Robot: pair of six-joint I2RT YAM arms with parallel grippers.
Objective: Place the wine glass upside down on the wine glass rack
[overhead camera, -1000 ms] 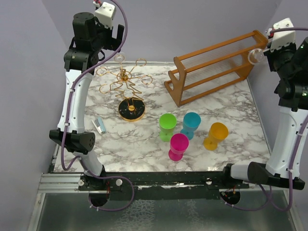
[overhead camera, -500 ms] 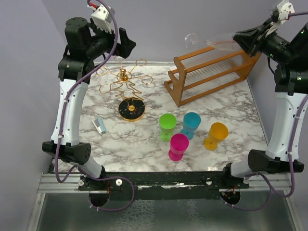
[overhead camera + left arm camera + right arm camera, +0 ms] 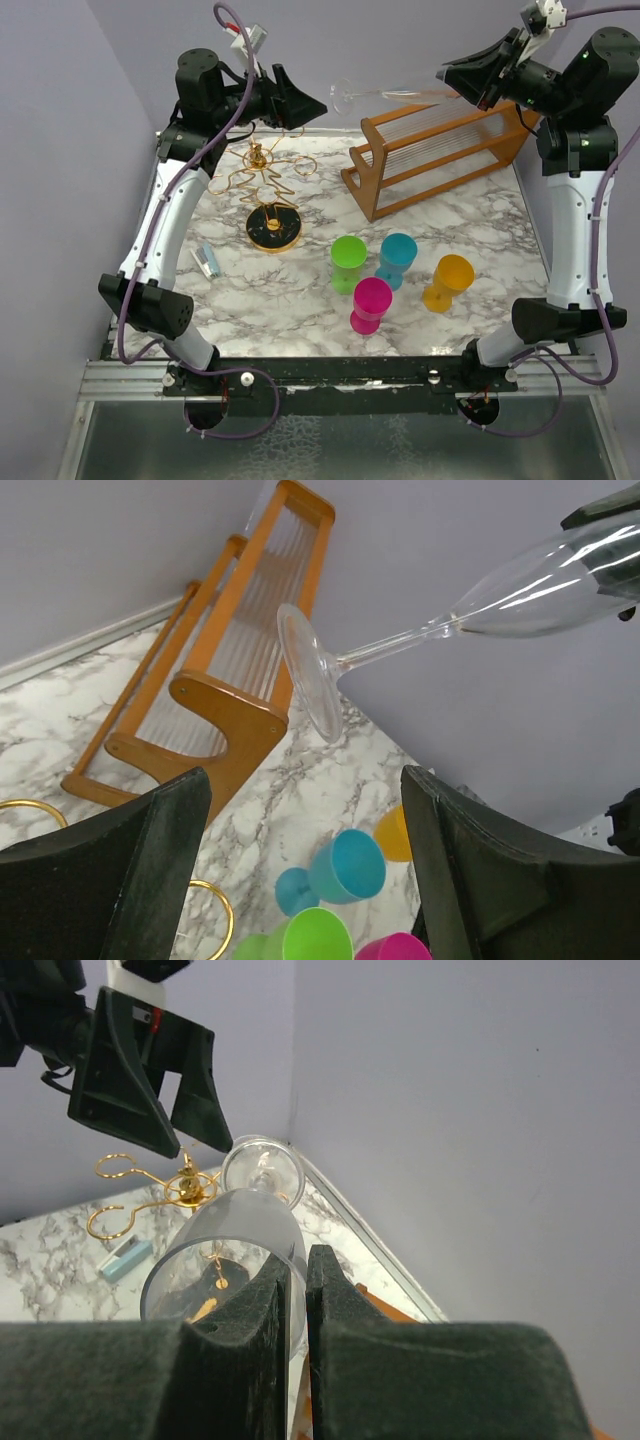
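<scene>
The clear wine glass (image 3: 400, 93) lies level in the air over the back of the table, its foot (image 3: 343, 97) pointing left. My right gripper (image 3: 458, 78) is shut on the rim wall of its bowl (image 3: 225, 1245). My left gripper (image 3: 305, 103) is open and empty, just left of the foot and apart from it. In the left wrist view the foot (image 3: 308, 673) hangs above and beyond my open fingers (image 3: 110, 880). The gold wire wine glass rack (image 3: 258, 172) stands on its round dark base (image 3: 273, 228) below the left gripper, and its loops show in the right wrist view (image 3: 165, 1188).
A large orange-brown wooden slatted rack (image 3: 445, 140) stands at the back right, under the glass. Green (image 3: 348, 262), blue (image 3: 396, 258), pink (image 3: 370, 303) and yellow (image 3: 447, 281) plastic cups stand mid-table. A small light-blue object (image 3: 206, 261) lies front left of the gold base.
The right arm has swung left, carrying the glass level toward the middle. The left gripper has swung right and now faces the glass's foot.
</scene>
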